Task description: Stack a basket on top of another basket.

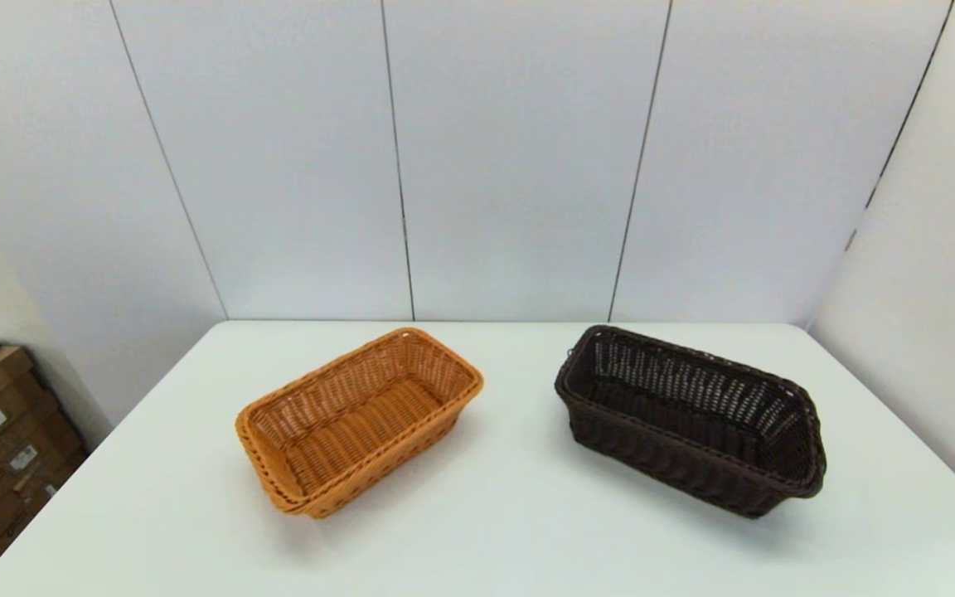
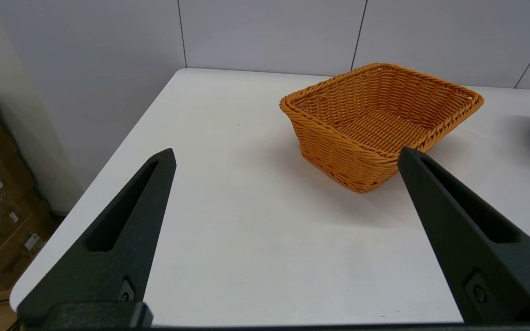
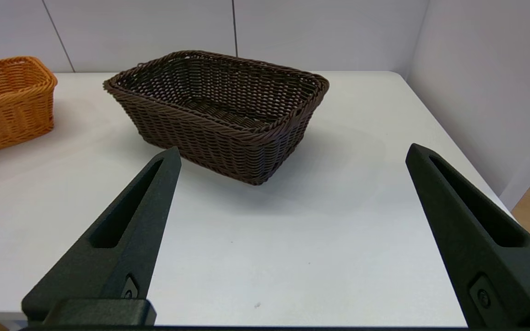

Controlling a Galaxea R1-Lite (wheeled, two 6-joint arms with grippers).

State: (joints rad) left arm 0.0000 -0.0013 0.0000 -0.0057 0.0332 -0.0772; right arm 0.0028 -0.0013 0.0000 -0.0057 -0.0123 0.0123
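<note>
The white table (image 1: 494, 514) is carrying both task things, and nothing is stacked yet. The orange-tan rectangular woven wicker basket (image 1: 359, 419) is sitting toward the table's left side, about midway between the near and far edges, turned at an angle so one short end is pointing toward the near-left corner. The dark brown rectangular woven wicker basket (image 1: 689, 419) is sitting toward the right side, well apart from the orange-tan one, also skewed, with one short end reaching toward the right edge. Both are standing upright and open.

Neither arm is showing in the head view. The right gripper (image 3: 292, 154) is hovering off the near edge on the right, facing the dark basket (image 3: 216, 112), its two black fingers spread wide and holding nothing. The left gripper (image 2: 285, 156) is hovering off the near edge on the left, facing the orange-tan basket (image 2: 380, 124), likewise spread wide and empty.

The step in hand is judged to be the first reach for the dark basket. To do it well, the right gripper is probably best brought to the braided rim on the nearer wall, one finger inside and one outside, closing on the wall rather than across the whole basket. Because the two baskets are lying at different angles, the lifted one will likely need turning so its long sides line up before lowering. The flared sides should let it nest if it is descending level and centred; a tilted drop risks catching a rim.
</note>
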